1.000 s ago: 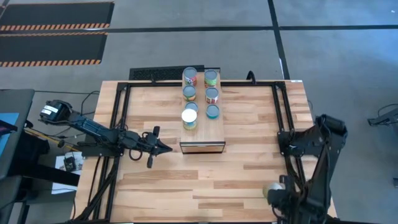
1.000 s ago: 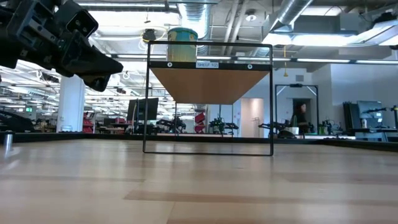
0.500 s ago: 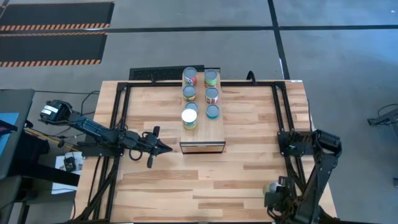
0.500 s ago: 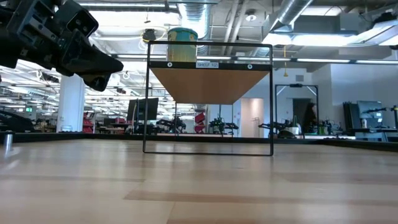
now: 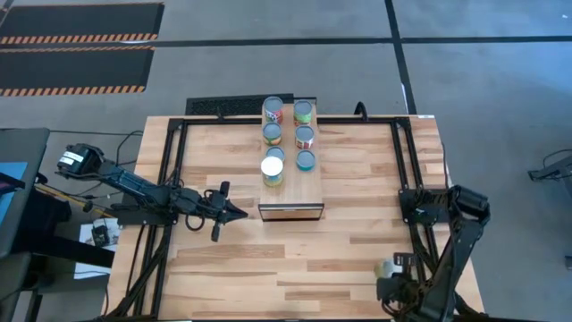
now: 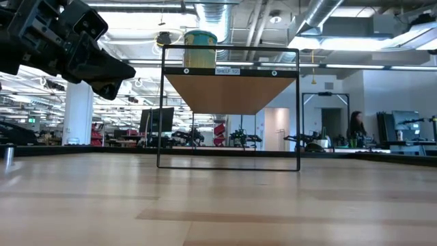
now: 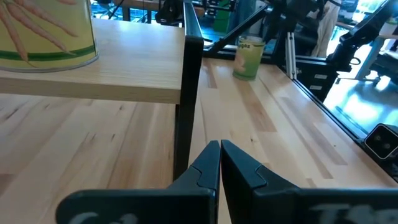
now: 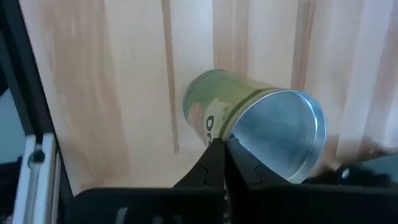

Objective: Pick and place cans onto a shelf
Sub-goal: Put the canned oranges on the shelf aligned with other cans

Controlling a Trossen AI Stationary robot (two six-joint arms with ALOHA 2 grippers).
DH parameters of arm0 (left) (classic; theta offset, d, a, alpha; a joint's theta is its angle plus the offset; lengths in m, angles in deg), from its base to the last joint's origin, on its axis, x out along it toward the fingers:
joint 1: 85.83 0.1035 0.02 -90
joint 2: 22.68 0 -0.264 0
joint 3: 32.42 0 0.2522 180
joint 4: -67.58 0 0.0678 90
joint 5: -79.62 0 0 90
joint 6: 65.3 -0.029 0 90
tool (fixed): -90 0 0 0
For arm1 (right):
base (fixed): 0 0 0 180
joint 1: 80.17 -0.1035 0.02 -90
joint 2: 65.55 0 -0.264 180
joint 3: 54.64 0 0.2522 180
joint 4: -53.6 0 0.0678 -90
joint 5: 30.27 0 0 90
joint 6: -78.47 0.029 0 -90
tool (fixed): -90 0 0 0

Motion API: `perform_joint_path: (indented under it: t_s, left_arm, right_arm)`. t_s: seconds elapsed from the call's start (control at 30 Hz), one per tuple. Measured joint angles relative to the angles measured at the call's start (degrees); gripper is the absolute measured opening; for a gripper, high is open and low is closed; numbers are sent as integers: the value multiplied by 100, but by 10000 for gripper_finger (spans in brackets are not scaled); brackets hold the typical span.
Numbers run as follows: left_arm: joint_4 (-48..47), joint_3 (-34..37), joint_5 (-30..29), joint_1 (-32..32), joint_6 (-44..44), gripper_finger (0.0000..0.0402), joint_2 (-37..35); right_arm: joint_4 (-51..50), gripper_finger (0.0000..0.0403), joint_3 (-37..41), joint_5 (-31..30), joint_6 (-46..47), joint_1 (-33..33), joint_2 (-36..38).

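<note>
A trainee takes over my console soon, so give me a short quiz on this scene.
1. True or false: the left gripper holds a can.
2. Where does the white-topped can stand? A) on the table B) on the shelf, near its front edge C) on the floor
3. Which gripper is nearest the loose can standing on the table?

Key: 1. False; it is shut and empty, beside the shelf. 2. B. 3. The right gripper, shut, close by that can.
</note>
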Motion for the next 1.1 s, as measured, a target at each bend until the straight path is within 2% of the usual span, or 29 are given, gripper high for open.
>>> perform_joint_path:
  t_s: [0.33,0.53,0.67,0.83,0.97,1.1]
  left_arm:
    - [-6,0,0,0,-17,0,0]
    - [-28,-2,-2,0,-37,0,0]
    - [-30,-2,-2,0,-38,0,0]
    - [-30,-2,-2,0,-35,0,0]
    - [-30,-2,-2,0,-35,0,0]
    - [-30,-2,-2,0,-33,0,0]
  right_arm:
    - [-259,3,1,-1634,-1126,370,812]
    - [-185,3,-173,-2551,-2473,890,1422]
    - [126,3,-509,-3045,-3797,1257,1670]
    - [256,3,-981,-3349,-5681,1847,1839]
    - [271,4,-1350,-3370,-7070,2583,1854]
    - [326,4,-1495,-2861,-8160,3514,1829]
